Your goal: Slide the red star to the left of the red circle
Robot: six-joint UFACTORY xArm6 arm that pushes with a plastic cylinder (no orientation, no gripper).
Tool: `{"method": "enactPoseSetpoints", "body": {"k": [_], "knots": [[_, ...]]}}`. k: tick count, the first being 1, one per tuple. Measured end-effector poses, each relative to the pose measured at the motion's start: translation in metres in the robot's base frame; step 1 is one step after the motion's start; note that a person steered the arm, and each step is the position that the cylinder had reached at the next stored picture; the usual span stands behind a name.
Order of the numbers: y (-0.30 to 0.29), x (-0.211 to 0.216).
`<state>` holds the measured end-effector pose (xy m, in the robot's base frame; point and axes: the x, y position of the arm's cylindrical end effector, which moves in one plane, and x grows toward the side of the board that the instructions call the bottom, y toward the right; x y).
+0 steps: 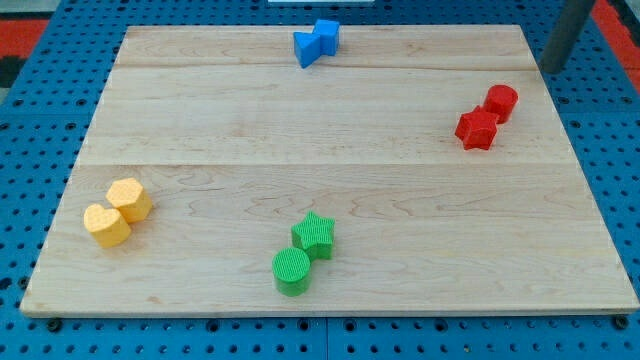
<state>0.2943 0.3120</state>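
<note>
Red star lies flat, touching red circle at upper right.

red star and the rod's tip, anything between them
Only the red circle, touching the red star on its upper right; beyond it bare wood to my tip, in the camera view.

Straight dark grey rod

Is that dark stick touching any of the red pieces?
No. My tip is apart from both, up-right of the red circle; the red star touches the circle's lower left.
</note>
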Motion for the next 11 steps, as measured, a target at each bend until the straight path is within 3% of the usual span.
{"method": "enactPoseSetpoints", "body": {"k": [1,2,3,5,7,9,11], "knots": [[-0.012,0.067],[-0.088,0.110],[-0.089,0.118],[-0.085,0.118],[-0.240,0.112],[-0.166,0.113],[-0.189,0.070]]}}
